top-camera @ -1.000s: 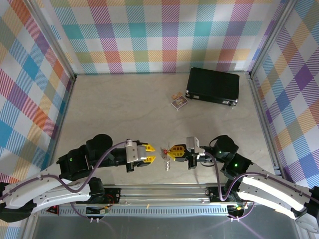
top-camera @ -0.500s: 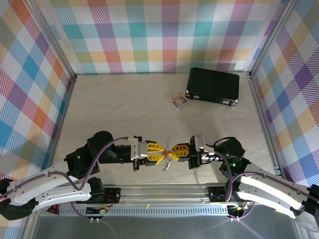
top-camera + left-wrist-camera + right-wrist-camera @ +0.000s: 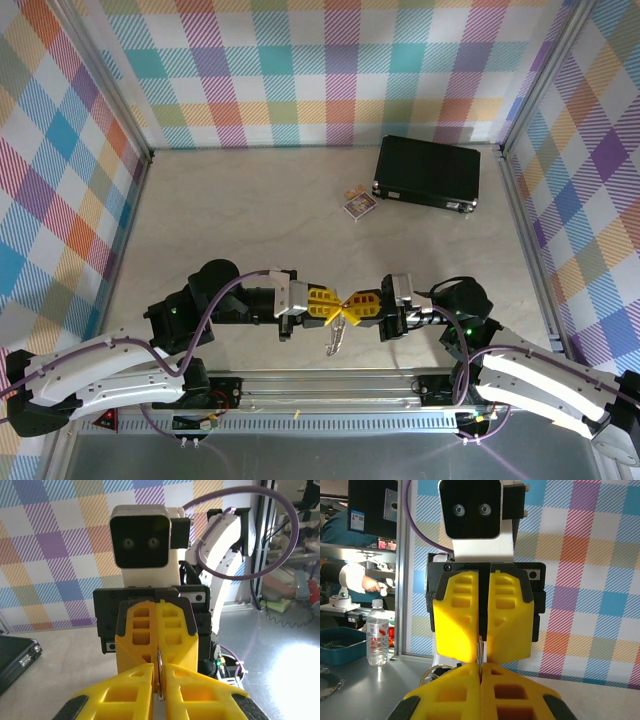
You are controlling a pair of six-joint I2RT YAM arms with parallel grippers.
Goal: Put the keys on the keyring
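The step in hand looks like the two-handed part of threading. The left gripper [image 3: 336,307] and right gripper [image 3: 356,305] meet tip to tip, well apart from the black case [image 3: 427,172], on the near side of it and a little to its left. The right pair of yellow fingers is pressed together on a thin metal edge, the left pair still closing around it. I take this edge for the keyring [image 3: 335,340], and the rest of it dangles silvery just below the meeting point, on the side away from the case.

Seen edge-on from either wrist, the loop is only a fine grey sliver rising from the seam between the pads. It looks slim and light, and likely to twist if the grip slackens.

I cannot pick out the red-headed key where the tips crowd together (a fleck of red there may be it). Next, I judge, one side must hold firm while the other regrips to work the key along the wire, with small, steady motions.

The printed card packet [image 3: 359,203] lies just beside the case's left end.
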